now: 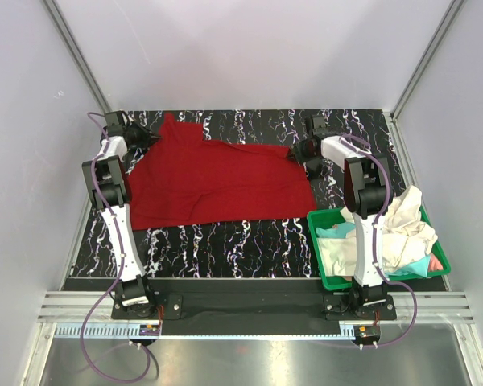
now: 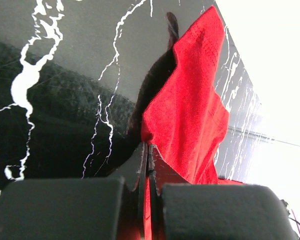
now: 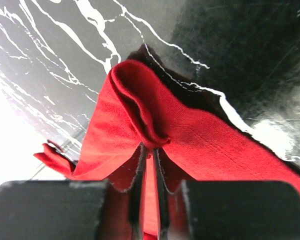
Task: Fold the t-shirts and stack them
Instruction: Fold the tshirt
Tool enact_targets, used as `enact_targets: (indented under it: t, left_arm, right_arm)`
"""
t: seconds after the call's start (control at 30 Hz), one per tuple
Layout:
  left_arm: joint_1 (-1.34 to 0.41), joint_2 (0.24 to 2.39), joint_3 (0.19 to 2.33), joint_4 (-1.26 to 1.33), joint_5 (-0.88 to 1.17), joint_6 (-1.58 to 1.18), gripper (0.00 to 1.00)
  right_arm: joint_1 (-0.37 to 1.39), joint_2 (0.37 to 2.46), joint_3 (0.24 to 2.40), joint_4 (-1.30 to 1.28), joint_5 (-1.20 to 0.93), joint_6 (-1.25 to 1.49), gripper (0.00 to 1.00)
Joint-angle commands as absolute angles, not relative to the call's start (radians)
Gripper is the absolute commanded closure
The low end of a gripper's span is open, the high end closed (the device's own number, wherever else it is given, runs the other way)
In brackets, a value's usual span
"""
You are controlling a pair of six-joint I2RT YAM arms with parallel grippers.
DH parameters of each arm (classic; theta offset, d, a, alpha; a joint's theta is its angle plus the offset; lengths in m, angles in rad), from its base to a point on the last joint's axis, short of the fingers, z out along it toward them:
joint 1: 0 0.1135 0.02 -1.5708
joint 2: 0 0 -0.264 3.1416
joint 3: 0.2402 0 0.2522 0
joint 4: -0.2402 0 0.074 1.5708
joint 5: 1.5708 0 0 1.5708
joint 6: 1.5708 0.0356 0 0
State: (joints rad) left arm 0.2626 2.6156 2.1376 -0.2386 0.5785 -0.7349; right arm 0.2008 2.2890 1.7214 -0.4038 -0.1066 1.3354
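Note:
A large deep red t-shirt (image 1: 217, 181) lies spread across the black marbled table (image 1: 249, 241). My left gripper (image 1: 138, 138) is shut on its far left edge; red cloth (image 2: 190, 105) is pinched between the jaws in the left wrist view. My right gripper (image 1: 300, 150) is shut on its far right edge; a bunched red fold (image 3: 155, 125) sits between the jaws in the right wrist view. Cream-white (image 1: 402, 225), teal (image 1: 336, 231) and pinkish (image 1: 435, 262) shirts lie crumpled in the bin.
A green plastic bin (image 1: 326, 277) stands at the near right, beside the right arm's base. White walls and metal posts enclose the table on three sides. Bare marbled surface shows along the table's near strip.

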Motion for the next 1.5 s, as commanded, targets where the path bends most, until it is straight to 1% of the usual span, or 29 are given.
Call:
enact_targets:
  t: [0.0,0.13,0.23,0.43,0.57,0.8,1.1,1.47]
  left_arm:
    - [0.261,2.628,2.169,-0.219,0.612,-0.726,1.00]
    - [0.261,2.608,2.166,-0.213,0.618,-0.723,1.00]
    - [0.264,2.579,2.157,-0.207,0.618,-0.718,1.00]
    - [0.273,2.494,2.094,-0.186,0.614,-0.700,1.00]
    - [0.281,2.435,2.045,-0.187,0.620,-0.678,1.00]
    - [0.294,2.292,1.921,-0.184,0.606,-0.637,1.00]
    - [0.321,2.152,1.790,-0.195,0.589,-0.591,1.00]
    - [0.356,2.097,1.729,-0.203,0.561,-0.561,1.00]
  right_arm:
    - [0.190,2.287,1.788,-0.449,-0.060,1.313,0.87]
    - [0.186,2.283,1.828,-0.489,-0.049,1.235,0.93]
    - [0.181,2.284,1.871,-0.531,-0.038,1.145,0.96]
    - [0.175,2.318,2.014,-0.640,-0.061,0.859,0.96]
    - [0.166,2.324,2.039,-0.673,-0.120,0.689,0.94]
    - [0.133,2.342,2.040,-0.679,-0.233,0.640,0.94]
    - [0.109,2.332,2.031,-0.678,-0.256,0.630,0.94]
    - [0.109,2.368,2.102,-0.664,-0.383,0.680,0.91]
